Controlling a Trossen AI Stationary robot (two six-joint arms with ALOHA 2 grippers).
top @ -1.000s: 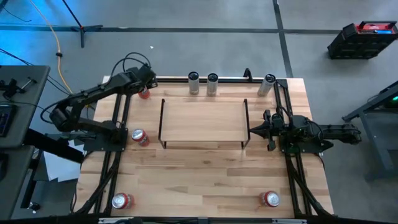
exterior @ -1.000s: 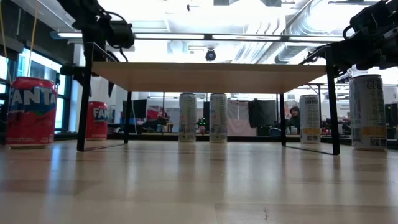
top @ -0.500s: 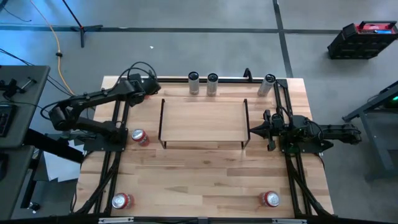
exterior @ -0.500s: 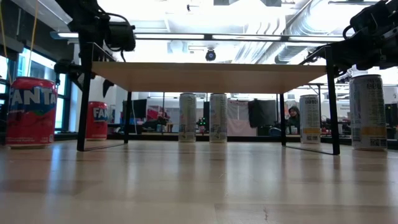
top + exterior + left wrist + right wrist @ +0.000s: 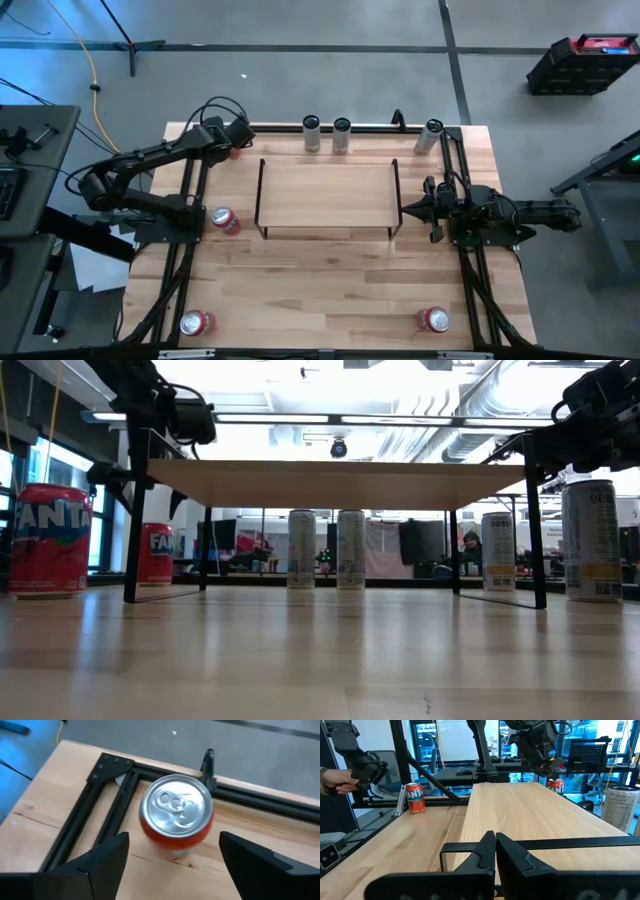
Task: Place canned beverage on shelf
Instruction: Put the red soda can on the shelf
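A red canned beverage (image 5: 176, 815) with a silver top stands upright on the table's far left corner, and shows in the high view (image 5: 234, 152). My left gripper (image 5: 174, 840) hovers above it, open, one finger on each side of the can and apart from it; it also shows in the high view (image 5: 238, 138). The shelf (image 5: 325, 195), a light-wood board on a black wire frame, stands mid-table with nothing on it. My right gripper (image 5: 495, 845) is shut and empty at the shelf's right end rail (image 5: 396, 200).
Three tall silver cans (image 5: 311, 130) (image 5: 341, 130) (image 5: 430, 135) stand along the far edge. Other red cans stand left of the shelf (image 5: 222, 220) and near the front corners (image 5: 196, 322) (image 5: 435, 319). Black rails (image 5: 112, 795) frame the corner by the can. A person's hand (image 5: 332, 777) shows beyond the table.
My left gripper has shifted a little toward the table's near edge, over the far-left red can. The can has stayed in place.
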